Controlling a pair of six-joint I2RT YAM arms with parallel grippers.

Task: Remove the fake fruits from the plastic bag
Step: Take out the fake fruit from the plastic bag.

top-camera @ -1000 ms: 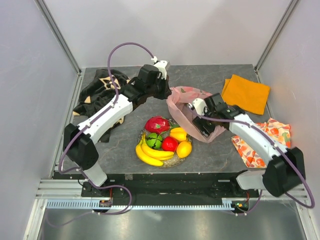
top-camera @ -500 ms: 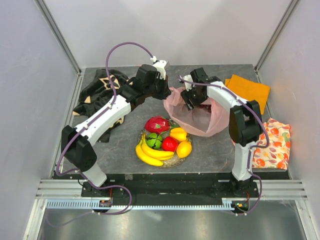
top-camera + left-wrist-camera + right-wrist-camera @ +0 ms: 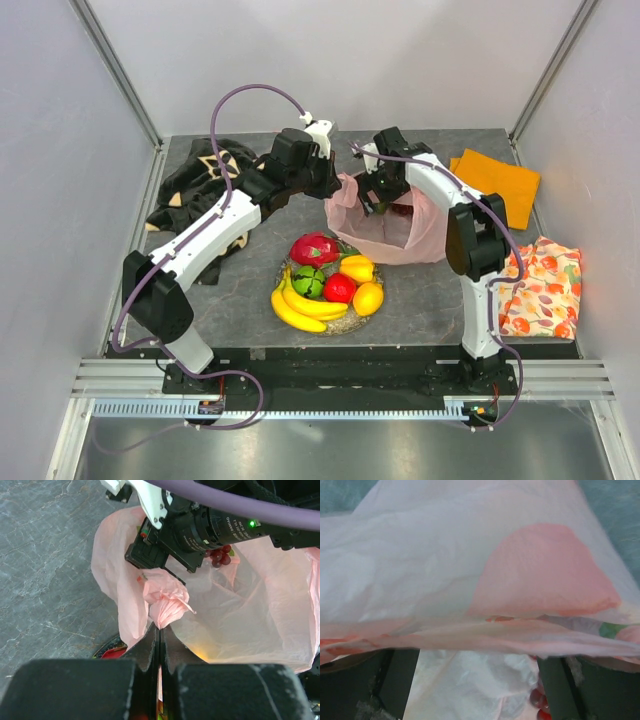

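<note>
The pink plastic bag [image 3: 400, 235] lies behind the plate, and its mouth is held up. In the left wrist view my left gripper [image 3: 160, 628] is shut on a bunched fold of the bag's rim [image 3: 165, 597]. My right gripper [image 3: 385, 200] reaches into the bag mouth from the far side. Its fingers [image 3: 395, 680] stand wide apart under the bag film [image 3: 470, 580] and hold nothing. Dark purple grapes [image 3: 220, 557] lie inside the bag, and in the right wrist view the grapes [image 3: 540, 700] are beside the right finger. On the plate are a banana bunch [image 3: 300, 305], a dragon fruit [image 3: 313, 248], a green ball [image 3: 307, 281], a red apple [image 3: 339, 288] and yellow-orange pieces [image 3: 357, 267].
The glitter plate [image 3: 345, 325] sits at the table's front middle. An orange cloth [image 3: 492, 185] lies at the back right and a floral cloth [image 3: 540, 285] at the right edge. A dark patterned cloth [image 3: 195, 185] is at the back left. Enclosure walls stand on three sides.
My right arm swung from the bag's near side up and round to its far side, into the mouth, and its jaws spread wider. The bag was pulled more open. The left gripper stayed put.
</note>
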